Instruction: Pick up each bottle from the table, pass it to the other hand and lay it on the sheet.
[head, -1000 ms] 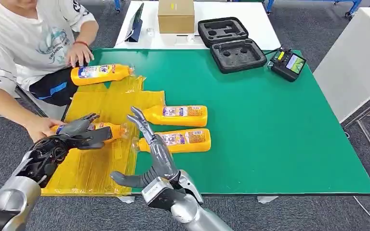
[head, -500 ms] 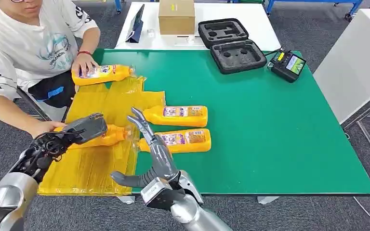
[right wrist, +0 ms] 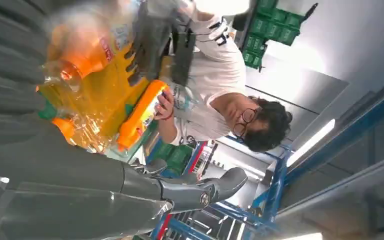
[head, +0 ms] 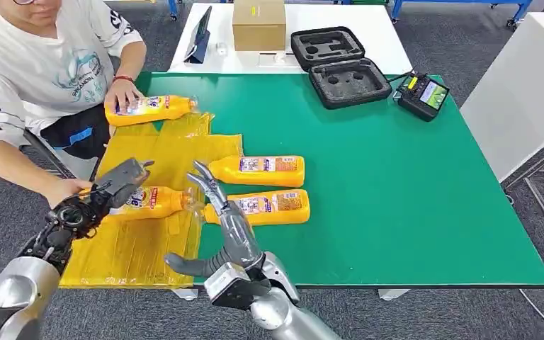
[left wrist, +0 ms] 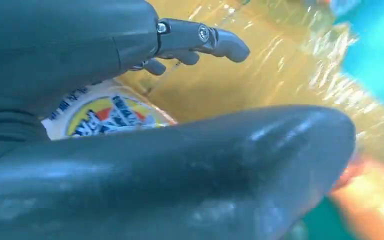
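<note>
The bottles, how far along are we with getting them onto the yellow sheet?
Done: hard to say; one bottle sits at the yellow sheet's far edge under a person's hand. In hand: nothing; the left hand is open over a bottle on the sheet. Left: two bottles on the green mat; the right hand is empty.

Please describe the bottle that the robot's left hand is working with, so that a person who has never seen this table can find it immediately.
Look at the green table, then at the crinkled yellow sheet covering its left side. Near the sheet's middle lies an orange bottle on its side, cap pointing right. Unlike the other three bottles, it has the left hand over its base end.
</note>
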You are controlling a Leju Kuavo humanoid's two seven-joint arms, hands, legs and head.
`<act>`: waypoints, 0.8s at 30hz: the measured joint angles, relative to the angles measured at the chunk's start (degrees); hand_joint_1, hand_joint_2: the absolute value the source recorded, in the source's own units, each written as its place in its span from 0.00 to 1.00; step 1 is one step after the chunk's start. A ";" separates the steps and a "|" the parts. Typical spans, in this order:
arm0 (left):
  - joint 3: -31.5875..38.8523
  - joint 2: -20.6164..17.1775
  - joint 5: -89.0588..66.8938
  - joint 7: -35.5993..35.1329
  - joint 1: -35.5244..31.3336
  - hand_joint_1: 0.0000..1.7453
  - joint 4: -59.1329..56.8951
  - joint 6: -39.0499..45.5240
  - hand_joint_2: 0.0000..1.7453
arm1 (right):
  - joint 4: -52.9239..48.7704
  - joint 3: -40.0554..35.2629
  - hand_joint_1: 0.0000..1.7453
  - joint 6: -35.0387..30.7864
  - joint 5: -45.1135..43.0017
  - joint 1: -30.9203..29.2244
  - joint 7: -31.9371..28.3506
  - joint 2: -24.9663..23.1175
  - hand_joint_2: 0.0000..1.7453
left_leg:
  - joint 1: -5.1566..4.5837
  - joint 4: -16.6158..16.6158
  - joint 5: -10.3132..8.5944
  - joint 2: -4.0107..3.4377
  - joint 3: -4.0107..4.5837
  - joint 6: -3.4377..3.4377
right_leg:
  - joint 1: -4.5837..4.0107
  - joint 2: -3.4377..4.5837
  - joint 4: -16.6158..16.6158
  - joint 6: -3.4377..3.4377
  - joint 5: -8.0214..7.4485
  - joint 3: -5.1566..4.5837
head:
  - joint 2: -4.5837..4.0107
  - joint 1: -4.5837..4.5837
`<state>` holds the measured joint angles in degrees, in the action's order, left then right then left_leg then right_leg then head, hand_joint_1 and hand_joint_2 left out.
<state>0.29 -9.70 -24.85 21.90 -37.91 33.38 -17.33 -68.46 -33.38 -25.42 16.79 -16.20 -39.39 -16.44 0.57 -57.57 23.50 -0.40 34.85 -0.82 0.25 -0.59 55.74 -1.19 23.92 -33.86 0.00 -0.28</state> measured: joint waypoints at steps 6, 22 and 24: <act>4.07 1.90 7.11 7.13 5.19 0.00 5.16 27.29 1.00 | 1.53 -0.68 0.00 -6.57 19.69 -0.65 12.32 0.70 1.00 | 0.03 -0.01 0.00 -0.23 0.17 0.00 | 0.00 0.22 0.00 0.01 -0.05 -0.26 | 0.00 0.00; 14.99 4.74 22.09 18.25 23.55 0.00 36.86 51.54 1.00 | 18.67 7.37 0.00 3.65 56.37 -10.60 46.60 5.84 1.00 | 0.02 -0.04 0.01 -0.26 0.48 0.00 | 0.00 0.24 0.00 0.00 -0.04 -0.54 | 0.00 0.00; 14.90 5.03 21.50 18.34 24.55 0.00 40.05 53.26 1.00 | 20.37 8.09 0.00 4.20 56.63 -11.03 47.14 6.03 1.00 | 0.03 -0.04 0.01 -0.26 0.49 0.00 | 0.00 0.24 0.00 0.00 -0.04 -0.56 | 0.00 0.02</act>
<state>15.19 -4.68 -3.35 40.24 -13.35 73.42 35.94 -48.08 -25.29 -21.22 73.42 -27.23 7.76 -10.40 0.60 -57.61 23.50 -0.66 35.34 -0.81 0.24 -0.35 55.73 -1.19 23.88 -34.42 0.00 -0.26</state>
